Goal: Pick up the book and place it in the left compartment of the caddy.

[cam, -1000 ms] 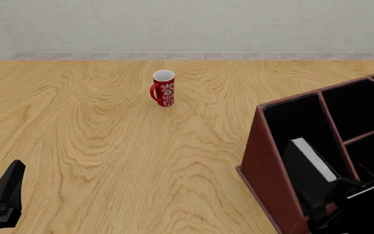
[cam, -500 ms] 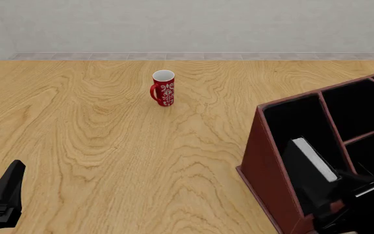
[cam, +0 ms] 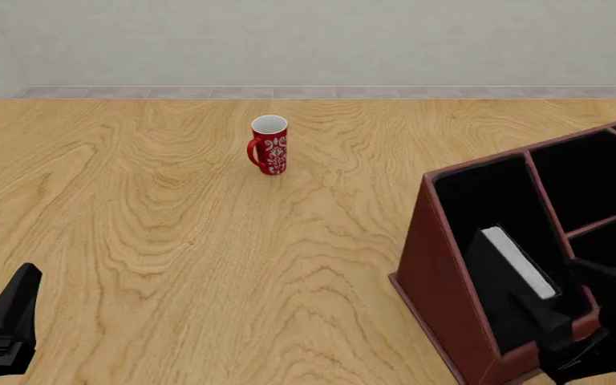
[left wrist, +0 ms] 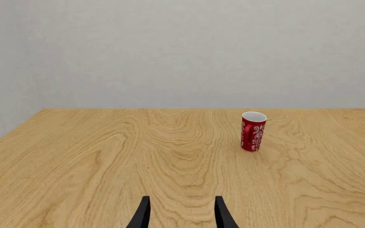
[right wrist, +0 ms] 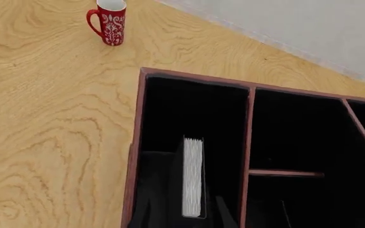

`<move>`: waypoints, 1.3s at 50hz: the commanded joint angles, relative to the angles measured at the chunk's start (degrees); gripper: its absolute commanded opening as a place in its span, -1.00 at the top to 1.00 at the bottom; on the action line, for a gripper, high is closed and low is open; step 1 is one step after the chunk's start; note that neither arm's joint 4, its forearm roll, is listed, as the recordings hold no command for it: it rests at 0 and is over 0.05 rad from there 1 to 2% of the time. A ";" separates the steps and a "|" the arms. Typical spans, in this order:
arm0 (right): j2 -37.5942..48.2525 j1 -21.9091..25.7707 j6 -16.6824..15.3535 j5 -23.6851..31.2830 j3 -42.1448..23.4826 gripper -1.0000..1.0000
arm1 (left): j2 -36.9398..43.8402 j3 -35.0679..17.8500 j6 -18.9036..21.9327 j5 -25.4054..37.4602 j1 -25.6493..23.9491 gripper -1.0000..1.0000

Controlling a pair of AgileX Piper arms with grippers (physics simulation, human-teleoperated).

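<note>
Caddy (cam: 436,265) cut off by frame edge; book (cam: 512,265) lower part hidden; right hand (cam: 586,337) partly out of frame.

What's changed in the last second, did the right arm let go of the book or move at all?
The right gripper has drawn back toward the near right corner of the front view, away from the book; whether its fingers touch the book cannot be told. The book stands as before in the left compartment of the caddy. The left gripper and the red mug have not moved.
</note>
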 commanded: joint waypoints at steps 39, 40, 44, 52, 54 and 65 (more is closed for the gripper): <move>-7.12 5.70 0.68 23.76 -29.74 -1.00 | 0.00 0.00 0.00 0.00 0.00 -1.00; -7.02 5.97 0.77 24.18 -30.55 -1.00 | 0.00 0.00 0.00 0.00 0.00 -1.00; -6.87 6.90 1.00 25.97 -33.89 -1.00 | 0.00 0.00 0.00 0.00 0.00 -1.00; -5.59 7.89 1.09 26.60 -37.74 -1.00 | 0.00 0.00 0.00 0.00 0.00 -1.00; -4.99 8.18 1.12 26.23 -38.42 -1.00 | 0.00 0.00 0.00 0.00 0.00 -1.00; -3.42 8.84 1.34 25.61 -41.68 -1.00 | 0.00 0.00 0.00 0.00 0.00 -1.00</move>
